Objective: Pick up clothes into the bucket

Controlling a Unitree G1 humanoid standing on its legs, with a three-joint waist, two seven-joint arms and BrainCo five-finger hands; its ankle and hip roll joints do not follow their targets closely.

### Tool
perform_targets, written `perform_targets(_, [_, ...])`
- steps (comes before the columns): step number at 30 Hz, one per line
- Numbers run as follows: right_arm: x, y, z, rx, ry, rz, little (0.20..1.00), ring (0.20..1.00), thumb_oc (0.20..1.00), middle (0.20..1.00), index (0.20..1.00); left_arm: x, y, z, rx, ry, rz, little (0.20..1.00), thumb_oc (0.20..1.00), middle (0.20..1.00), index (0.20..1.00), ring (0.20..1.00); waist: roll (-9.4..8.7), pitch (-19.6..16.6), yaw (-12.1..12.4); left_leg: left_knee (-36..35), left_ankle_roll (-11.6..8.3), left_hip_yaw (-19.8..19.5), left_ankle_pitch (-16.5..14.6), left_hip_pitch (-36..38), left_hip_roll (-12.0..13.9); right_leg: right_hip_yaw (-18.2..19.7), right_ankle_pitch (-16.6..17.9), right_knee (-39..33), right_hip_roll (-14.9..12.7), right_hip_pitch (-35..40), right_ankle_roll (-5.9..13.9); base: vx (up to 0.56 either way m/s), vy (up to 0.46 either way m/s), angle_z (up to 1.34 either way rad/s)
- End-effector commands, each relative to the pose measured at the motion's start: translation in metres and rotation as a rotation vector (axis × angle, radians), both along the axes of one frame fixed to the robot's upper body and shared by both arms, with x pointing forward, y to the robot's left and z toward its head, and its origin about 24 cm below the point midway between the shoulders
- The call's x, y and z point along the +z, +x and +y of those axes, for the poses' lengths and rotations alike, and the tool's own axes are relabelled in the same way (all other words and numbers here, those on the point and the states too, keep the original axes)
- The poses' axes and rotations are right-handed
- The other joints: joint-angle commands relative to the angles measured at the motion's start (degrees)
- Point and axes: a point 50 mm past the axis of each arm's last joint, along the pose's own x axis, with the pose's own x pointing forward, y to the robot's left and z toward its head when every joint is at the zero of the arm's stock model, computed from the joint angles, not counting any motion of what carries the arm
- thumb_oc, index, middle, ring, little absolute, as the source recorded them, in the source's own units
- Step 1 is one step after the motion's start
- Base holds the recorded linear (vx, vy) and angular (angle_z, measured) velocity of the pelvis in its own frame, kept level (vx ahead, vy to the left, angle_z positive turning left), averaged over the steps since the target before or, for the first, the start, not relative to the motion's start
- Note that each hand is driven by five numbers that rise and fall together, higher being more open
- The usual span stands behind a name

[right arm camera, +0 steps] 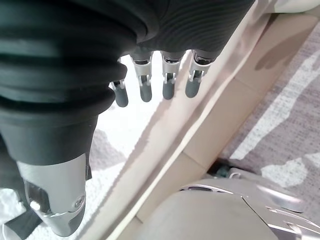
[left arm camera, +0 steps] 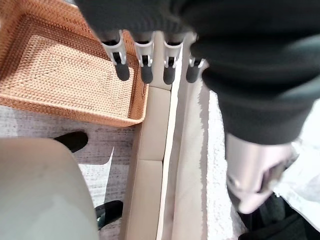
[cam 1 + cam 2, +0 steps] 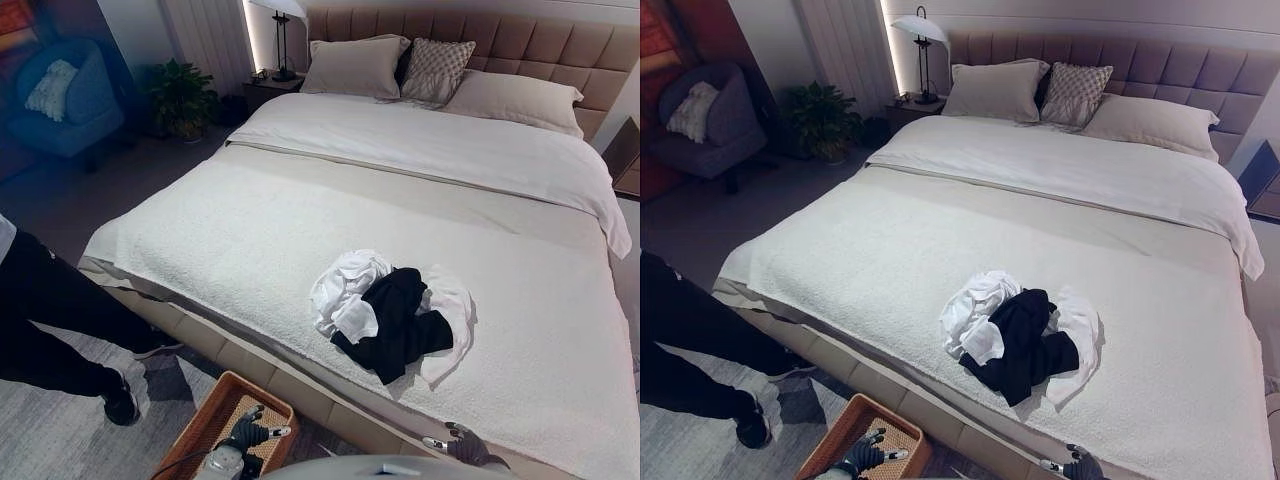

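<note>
Left eye view: both empty hands, left hand (image 3: 247,432) and right hand (image 3: 462,442), fingers straight, basket (image 3: 205,420) edge-cropped.

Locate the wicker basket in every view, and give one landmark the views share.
Left eye view: wicker basket at the bottom edge, left of centre, on the floor by the bed.
Right eye view: at the bottom edge, left of centre.
Left wrist view: upper left, past the left hand's fingers.
Right wrist view: not in it.
Shared landmark: the bed's padded side.
</note>
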Motion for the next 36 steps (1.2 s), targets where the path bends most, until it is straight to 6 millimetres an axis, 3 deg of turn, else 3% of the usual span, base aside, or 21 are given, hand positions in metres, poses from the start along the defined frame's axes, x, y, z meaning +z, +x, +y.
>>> perform_targets(1, [0.002,0.026,0.014,0.053,0.016,-0.057,1.0,1.0,1.0,1.0,1.0,-0.003,-0.003,-0.005,-0.056,0.02,0.029,1.0,1.0,1.0,1.0,1.0,-4.15,0.79,-0.93,1.35,-0.9,-1.0,-1.2,-2.69,-1.24,2.41,-2.51,1.56,-3.54,0.85,3.39,0.0,0.0,0.0])
perform_targets(11, [0.0,0.022,0.018,0.052,0.024,-0.05,1.0,1.0,1.0,1.0,1.0,-0.006,-0.011,-0.001,-0.031,0.035,0.073,1.0,1.0,1.0,1.0,1.0,-4.62,0.44,-0.97,0.76,-0.94,-0.61,-1.18,-2.22,-0.97,2.26,-2.49,0.98,-3.25,1.12,3.45,0.0,0.0,0.0])
perform_targets(15, [0.006,0.036,0.018,0.001,0.036,-0.126,1.0,1.0,1.0,1.0,1.0,-0.007,-0.014,0.002,-0.016,0.045,0.086,1.0,1.0,1.0,1.0,1.0,-4.73,0.43,-0.94,0.44,-0.94,-0.39,-1.12,-2.0,-0.78,2.28,-2.5,0.84,-3.1,1.19,3.53,0.01,-0.002,0.0])
perform_targets(16, [0.015,0.053,0.018,-0.016,0.041,-0.212,1.0,1.0,1.0,1.0,1.0,-0.007,-0.014,0.004,-0.007,0.052,0.083,1.0,1.0,1.0,1.0,1.0,-4.76,0.54,-0.95,0.21,-0.96,-0.22,-1.05,-2.04,-0.69,2.39,-2.41,0.79,-3.05,0.9,3.63,0.0,0.0,-0.03])
perform_targets(17, [0.015,0.053,0.018,-0.016,0.041,-0.212,1.0,1.0,1.0,1.0,1.0,-0.007,-0.014,0.004,-0.007,0.052,0.083,1.0,1.0,1.0,1.0,1.0,-4.75,0.54,-0.94,0.2,-0.96,-0.21,-1.05,-2.04,-0.69,2.4,-2.41,0.79,-3.05,0.9,3.63,-0.01,-0.005,-0.06])
perform_targets(21, [0.056,0.11,0.017,0.052,-0.023,-0.503,1.0,1.0,1.0,1.0,1.0,-0.004,-0.008,0.009,0.004,0.089,0.054,1.0,1.0,1.0,1.0,1.0,-4.97,1.94,-0.79,0.58,-0.88,-0.21,-0.8,-3.69,-0.54,2.83,-2.08,1.51,-2.95,-1.15,3.76,-0.04,-0.011,-0.14])
perform_targets(22, [0.056,0.11,0.017,0.052,-0.023,-0.503,1.0,1.0,1.0,1.0,1.0,-0.004,-0.008,0.009,0.004,0.089,0.054,1.0,1.0,1.0,1.0,1.0,-4.95,1.9,-0.8,0.62,-0.87,-0.22,-0.81,-3.76,-0.54,2.82,-2.09,1.56,-2.95,-1.22,3.76,-0.04,-0.005,-0.05])
perform_targets(24, [0.081,0.137,0.011,0.082,-0.083,-0.637,1.0,1.0,1.0,1.0,1.0,-0.002,0.001,0.009,0.001,0.101,0.021,1.0,1.0,1.0,1.0,1.0,-4.8,3.33,-0.63,1.28,-0.78,-0.83,-0.45,-5.81,-0.85,2.73,-2.12,2.77,-3.22,-3.1,3.68,-0.08,0.006,0.01])
perform_targets(27, [0.101,0.158,0.001,0.091,-0.149,-0.718,1.0,1.0,1.0,1.0,1.0,0.002,0.012,0.01,-0.011,0.11,-0.016,1.0,1.0,1.0,1.0,1.0,-4.47,4.93,-0.34,1.68,-0.73,-1.49,0.08,-7.8,-1.21,2.2,-2.05,3.54,-3.49,-4.79,3.63,-0.1,0.012,0.05])
perform_targets(32, [0.152,0.202,-0.028,0.055,-0.27,-0.88,1.0,1.0,1.0,1.0,1.0,0.011,0.036,0.01,-0.027,0.106,-0.113,1.0,1.0,1.0,1.0,1.0,-3.25,8.18,0.4,2.99,-0.74,-2.72,1.43,-13.27,-2.23,1.44,-1.15,5.37,-4.36,-10.2,3.61,-0.11,0.018,0.13])
perform_targets(36, [0.175,0.217,-0.045,0.031,-0.339,-0.94,1.0,1.0,1.0,1.0,1.0,0.014,0.04,0.006,-0.032,0.091,-0.148,1.0,1.0,1.0,1.0,1.0,-2.42,9.08,1.06,3.69,-0.57,-3.37,1.71,-14.98,-2.7,1.24,-1.07,6.56,-4.75,-12.08,3.53,0.02,0.026,0.13])
